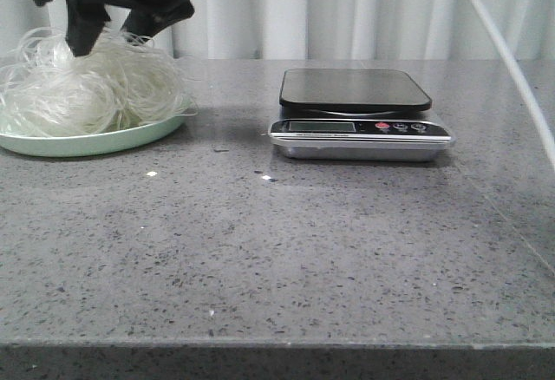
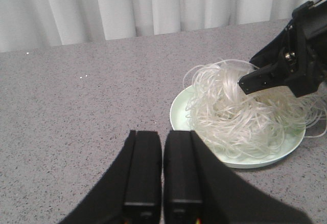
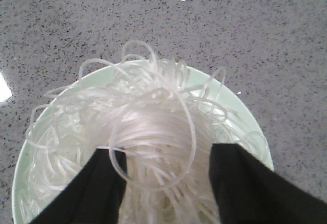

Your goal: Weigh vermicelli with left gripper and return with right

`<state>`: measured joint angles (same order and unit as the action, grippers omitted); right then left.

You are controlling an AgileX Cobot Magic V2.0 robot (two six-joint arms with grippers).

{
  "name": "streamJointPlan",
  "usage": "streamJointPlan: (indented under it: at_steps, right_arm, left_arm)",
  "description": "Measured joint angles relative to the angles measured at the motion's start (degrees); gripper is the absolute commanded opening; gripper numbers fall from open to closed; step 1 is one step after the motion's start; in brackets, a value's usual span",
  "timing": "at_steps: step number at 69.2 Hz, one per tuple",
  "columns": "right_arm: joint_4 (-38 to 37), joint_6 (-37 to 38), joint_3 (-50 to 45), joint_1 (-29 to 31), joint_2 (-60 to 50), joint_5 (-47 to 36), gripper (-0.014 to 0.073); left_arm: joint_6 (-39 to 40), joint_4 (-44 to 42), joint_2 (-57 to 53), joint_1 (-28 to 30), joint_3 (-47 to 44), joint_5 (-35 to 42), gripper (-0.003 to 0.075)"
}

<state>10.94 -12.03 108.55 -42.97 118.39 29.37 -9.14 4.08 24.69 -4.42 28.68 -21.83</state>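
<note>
Note the grey table [image 1: 286, 258]; the scale [image 1: 357, 113] sits at 1 o'clock. At 10 o'clock, the vermicelli [image 1: 82, 89] fills the green plate [image 1: 95, 143]. Right gripper [image 3: 163, 170]: fingers spread, straddling the strands. Left gripper [image 2: 162, 168]: fingers together, holding nothing.

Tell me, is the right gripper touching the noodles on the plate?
Touching. In the right wrist view the open right gripper straddles the vermicelli, strands pressing against both fingers. The front view agrees: its fingertips sink into the heap.

Scale [image 1: 360, 113] mid-table; right gripper [image 1: 111, 31] over vermicelli [image 1: 82, 89] seemingly blocks top access.
</note>
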Motion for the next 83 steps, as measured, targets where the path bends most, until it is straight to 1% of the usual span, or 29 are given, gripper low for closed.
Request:
streamJointPlan:
  at_steps: [13,18,23,24,27,30,37,40,49,56,62,65,66,67,70,71,72,76,77,78,79,80,83]
  right_arm:
    - [0.0,0.0,0.3,1.0,-4.1,0.1,0.0567]
    - [0.1,0.0,0.3,2.2,-7.0,1.1,0.0542]
    - [0.1,0.0,0.3,4.1,-10.3,2.3,0.0468]
    - [0.1,0.0,0.3,4.5,-11.0,2.7,0.0428]
    - [0.1,0.0,0.4,5.7,-12.8,3.6,0.0373]
    - [0.1,0.0,0.5,8.0,-15.4,5.0,0.0278]
    - [0.1,0.0,0.6,11.9,-19.9,8.8,0.0138]
    - [0.1,0.0,0.6,14.2,-22.0,10.9,0.0157]
    - [0.1,0.0,0.1,21.1,-27.8,16.1,0.0151]
    - [0.1,0.0,-3.0,25.1,-32.1,16.9,0.0151]
    - [0.1,0.0,-7.8,28.3,-36.7,16.6,0.0151]
    - [0.1,0.0,-11.9,30.1,-40.0,15.4,0.0151]
    - [0.1,0.0,-11.9,30.5,-40.4,15.4,0.0151]
    - [0.1,0.0,-14.2,31.1,-42.2,14.6,0.0151]
    - [0.1,0.0,-17.3,32.1,-44.5,13.2,0.0151]
    - [0.1,0.0,-19.8,32.6,-45.9,12.2,0.0151]
    - [0.1,0.0,-19.8,32.6,-45.9,12.2,0.0151]
    - [0.1,0.0,-25.4,34.0,-50.1,8.9,0.0151]
    - [0.1,0.0,-28.4,34.3,-51.6,7.3,0.0151]
    - [0.1,0.0,-28.4,34.3,-51.6,7.3,0.0151]
    - [0.1,0.0,-31.4,34.9,-54.0,5.5,0.0151]
    - [0.1,0.0,-31.4,34.9,-54.0,5.5,0.0151]
    - [0.1,0.0,-38.5,35.6,-57.9,1.9,0.0151]
  left_arm:
    - [0.0,0.0,0.0,0.0,0.0,0.0,0.0136]
    - [0.0,0.0,0.0,0.0,0.0,0.0,0.0136]
    - [0.0,0.0,0.0,0.0,0.0,0.0,0.0136]
    - [0.0,0.0,0.0,0.0,0.0,0.0,0.0136]
    - [0.0,0.0,0.0,0.0,0.0,0.0,0.0136]
    - [0.0,0.0,0.0,0.0,0.0,0.0,0.0136]
    - [0.0,0.0,0.0,0.0,0.0,0.0,0.0136]
    - [0.0,0.0,0.0,0.0,0.0,0.0,0.0136]
    - [0.0,0.0,0.0,0.0,0.0,0.0,0.0136]
    - [0.0,0.0,0.0,0.0,0.0,0.0,0.0136]
    - [0.0,0.0,0.0,0.0,0.0,0.0,0.0136]
    - [0.0,0.0,0.0,0.0,0.0,0.0,0.0136]
    - [0.0,0.0,0.0,0.0,0.0,0.0,0.0136]
    - [0.0,0.0,0.0,0.0,0.0,0.0,0.0136]
    - [0.0,0.0,0.0,0.0,0.0,0.0,0.0136]
    - [0.0,0.0,0.0,0.0,0.0,0.0,0.0136]
    - [0.0,0.0,0.0,0.0,0.0,0.0,0.0136]
    - [0.0,0.0,0.0,0.0,0.0,0.0,0.0136]
    - [0.0,0.0,0.0,0.0,0.0,0.0,0.0136]
    - [0.0,0.0,0.0,0.0,0.0,0.0,0.0136]
    - [0.0,0.0,0.0,0.0,0.0,0.0,0.0136]
    - [0.0,0.0,0.0,0.0,0.0,0.0,0.0136]
    - [0.0,0.0,0.0,0.0,0.0,0.0,0.0136]
